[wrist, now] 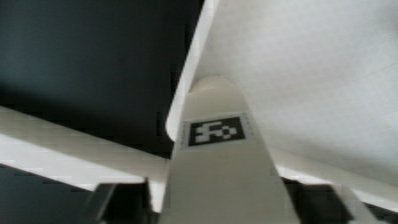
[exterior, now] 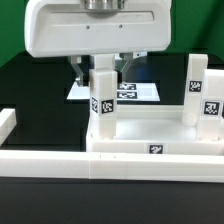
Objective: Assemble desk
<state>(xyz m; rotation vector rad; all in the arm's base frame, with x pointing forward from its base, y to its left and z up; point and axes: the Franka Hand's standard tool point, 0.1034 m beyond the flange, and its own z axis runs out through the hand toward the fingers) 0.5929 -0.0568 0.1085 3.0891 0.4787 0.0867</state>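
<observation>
The desk's white tabletop [exterior: 135,138] lies on the black table with its raised rim up, against the border wall. One white tagged leg [exterior: 102,100] stands upright in its corner on the exterior view's left. My gripper [exterior: 100,68] hangs straight over that leg, open, a dark finger on each side of its top. In the wrist view the same leg [wrist: 217,150] runs up between the fingers [wrist: 121,205], with a thin gap showing on the left side only. Two more tagged legs [exterior: 196,78] [exterior: 211,103] stand upright at the tabletop's end on the exterior view's right.
A long white border wall [exterior: 50,160] runs along the front and turns back at the exterior view's left [exterior: 8,125]. The marker board [exterior: 143,92] lies flat behind the tabletop, partly hidden by the gripper and leg.
</observation>
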